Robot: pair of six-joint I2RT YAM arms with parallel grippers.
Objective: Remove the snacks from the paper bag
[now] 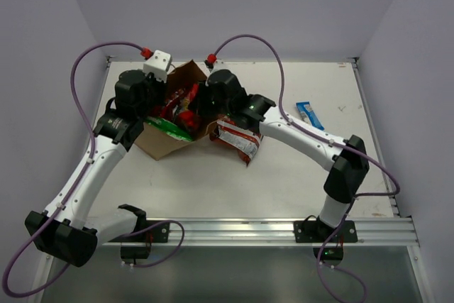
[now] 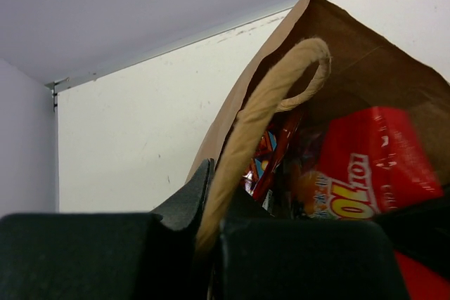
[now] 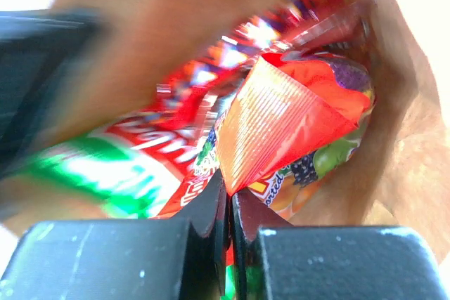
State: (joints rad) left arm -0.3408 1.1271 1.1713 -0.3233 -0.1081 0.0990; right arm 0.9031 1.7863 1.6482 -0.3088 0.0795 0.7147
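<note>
The brown paper bag [image 1: 162, 140] lies on the table with its mouth up and back. My left gripper [image 1: 152, 101] is shut on its twisted loop handle [image 2: 275, 95], holding the bag [image 2: 373, 61] open. My right gripper [image 1: 204, 102] is inside the mouth, shut on the corner of the small red candy bag [image 3: 281, 121] with fruit print. Inside the bag are a green chip bag [image 1: 171, 127] and a red packet [image 3: 151, 138]. The red-silver bag [image 1: 237, 140] and the slim blue bar [image 1: 310, 113] lie on the table outside.
The white box [image 1: 157, 61] with a red plug is the camera on my left gripper. Purple cables loop over both arms. The table's raised edges [image 1: 369, 115] run along the right and back. A metal rail [image 1: 284, 228] crosses the near edge.
</note>
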